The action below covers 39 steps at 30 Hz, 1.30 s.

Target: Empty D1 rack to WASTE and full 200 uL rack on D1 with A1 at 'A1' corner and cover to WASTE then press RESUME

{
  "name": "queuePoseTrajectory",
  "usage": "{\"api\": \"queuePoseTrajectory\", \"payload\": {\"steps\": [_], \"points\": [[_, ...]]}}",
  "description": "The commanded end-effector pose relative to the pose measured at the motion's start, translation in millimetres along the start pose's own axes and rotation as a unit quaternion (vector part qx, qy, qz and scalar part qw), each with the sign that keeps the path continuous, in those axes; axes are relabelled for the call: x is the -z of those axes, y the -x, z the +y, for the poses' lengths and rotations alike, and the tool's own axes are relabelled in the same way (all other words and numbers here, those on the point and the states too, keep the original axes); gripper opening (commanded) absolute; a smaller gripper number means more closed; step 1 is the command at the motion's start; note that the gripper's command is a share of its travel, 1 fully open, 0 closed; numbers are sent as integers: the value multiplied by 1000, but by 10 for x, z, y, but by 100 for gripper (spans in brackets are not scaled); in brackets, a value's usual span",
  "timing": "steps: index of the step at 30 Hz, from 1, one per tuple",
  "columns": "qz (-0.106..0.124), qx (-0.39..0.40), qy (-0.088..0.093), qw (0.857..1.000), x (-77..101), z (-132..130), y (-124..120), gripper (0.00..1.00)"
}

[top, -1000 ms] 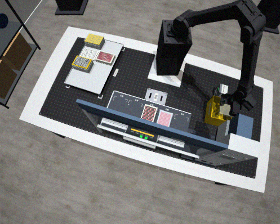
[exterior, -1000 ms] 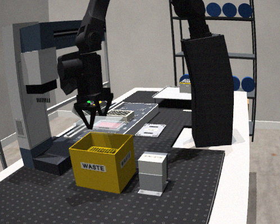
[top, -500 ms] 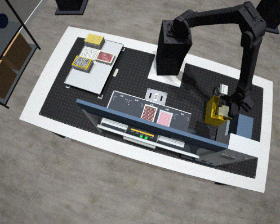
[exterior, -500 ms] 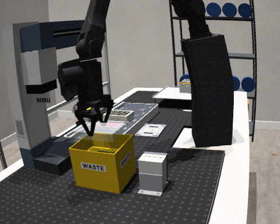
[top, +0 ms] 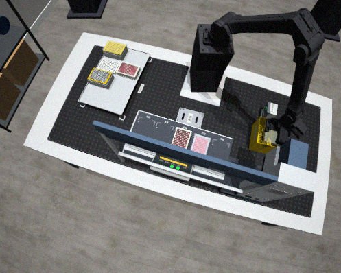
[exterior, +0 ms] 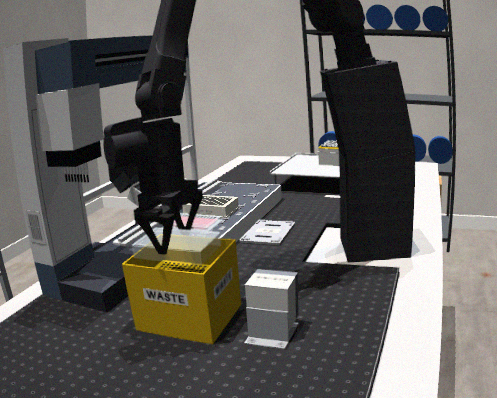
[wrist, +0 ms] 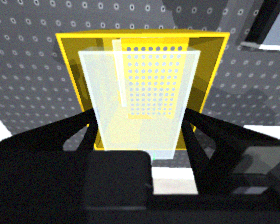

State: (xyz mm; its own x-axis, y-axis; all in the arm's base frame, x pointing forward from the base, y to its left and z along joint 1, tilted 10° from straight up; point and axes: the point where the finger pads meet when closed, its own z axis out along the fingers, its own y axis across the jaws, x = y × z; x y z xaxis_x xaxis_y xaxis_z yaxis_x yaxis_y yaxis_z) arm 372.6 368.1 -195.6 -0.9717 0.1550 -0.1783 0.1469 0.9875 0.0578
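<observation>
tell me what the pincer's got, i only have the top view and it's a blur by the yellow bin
Observer: The pincer is shut on a clear cover, seen from the wrist view.
Operator: is it over the bin
Observer: Yes. In the exterior view the cover sits level at the WASTE bin rim.
Operator: anything in the bin already
Observer: A yellow perforated rack lies flat inside the bin, visible through the cover.

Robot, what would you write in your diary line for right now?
gripper: shut on clear cover | place: at rim of WASTE bin | inside bin: yellow rack | release: not yet
</observation>
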Motion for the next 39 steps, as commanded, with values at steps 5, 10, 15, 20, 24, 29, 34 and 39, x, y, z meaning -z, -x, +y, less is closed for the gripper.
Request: {"api": "queuePoseTrajectory", "payload": {"steps": [5,10,15,20,24,29,34,39], "points": [[3,3,-5,1000,-156,-60,8,0],[2,3,-4,1000,-151,-44,21,0],[2,2,-3,1000,-146,-24,38,0],[1,2,-3,1000,-141,-5,54,0],[2,2,-5,1000,-146,-26,39,0],[3,2,-5,1000,-147,-31,37,0],[3,2,-5,1000,-145,-26,41,0],[3,2,-5,1000,-144,-22,45,0]]}}
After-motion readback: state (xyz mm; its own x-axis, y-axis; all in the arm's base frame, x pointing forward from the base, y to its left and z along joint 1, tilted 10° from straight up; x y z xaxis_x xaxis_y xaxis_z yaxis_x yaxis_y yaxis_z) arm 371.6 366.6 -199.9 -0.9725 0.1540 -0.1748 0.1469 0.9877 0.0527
